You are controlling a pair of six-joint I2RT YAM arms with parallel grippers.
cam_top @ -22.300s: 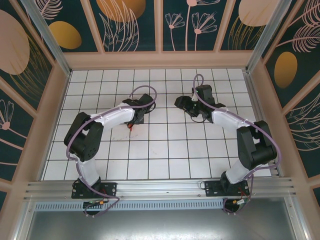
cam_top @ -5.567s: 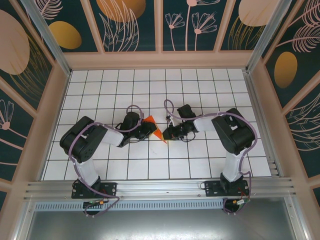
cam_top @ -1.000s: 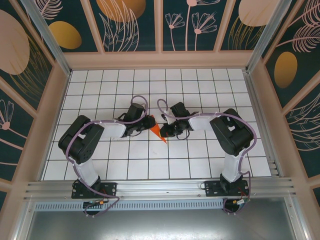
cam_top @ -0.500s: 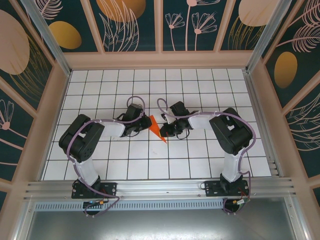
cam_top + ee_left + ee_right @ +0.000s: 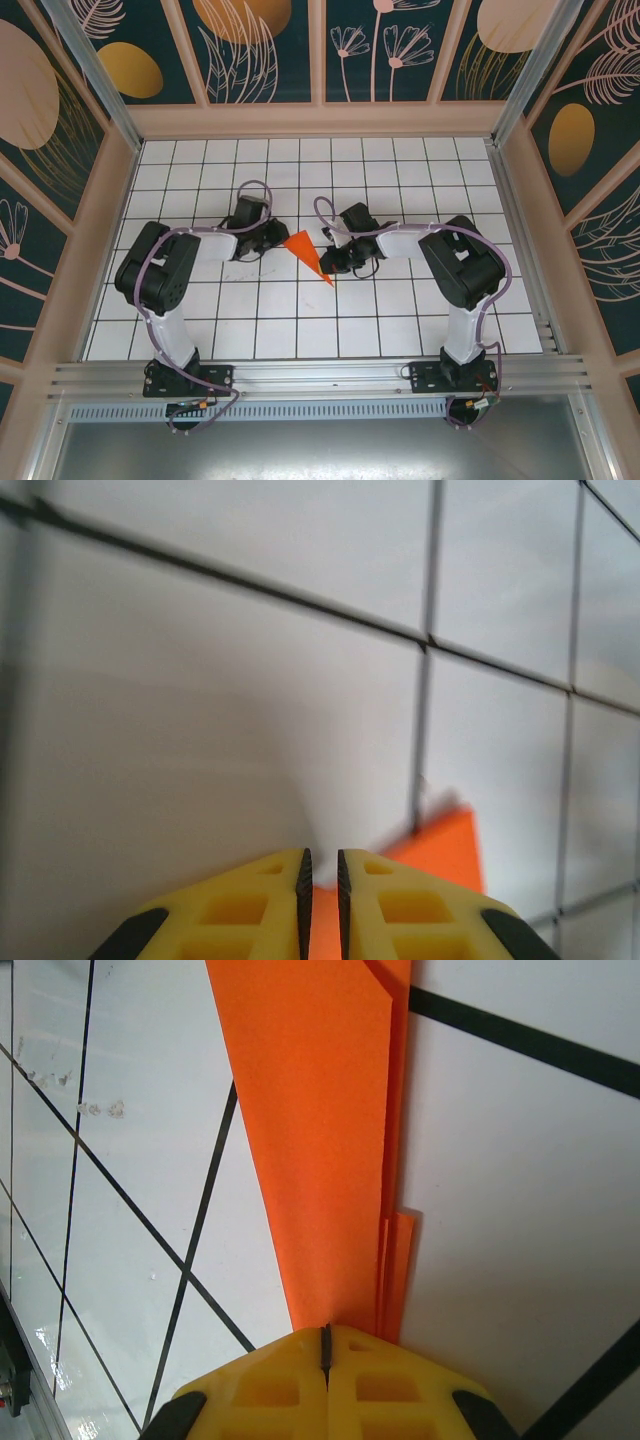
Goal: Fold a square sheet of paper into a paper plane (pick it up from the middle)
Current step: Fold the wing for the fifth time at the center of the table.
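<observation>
White gridded desk [image 5: 400, 330] carrying both arms. Orange paper plane [image 5: 309, 256], a slim folded dart, lies near the desk's middle between the two claws. Right claw [image 5: 326, 1345], jaws pressed together, pinches the plane's folded edge. Left claw [image 5: 321, 880], jaws a narrow slit apart, sits just beside the plane's wide end, gripping nothing.

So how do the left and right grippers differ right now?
The right gripper is shut with the paper plane at its fingers; the left gripper shows a narrow gap and holds nothing. In the top view the right sits against the plane, the left right by its wide end. Both have yellow fingers.
</observation>
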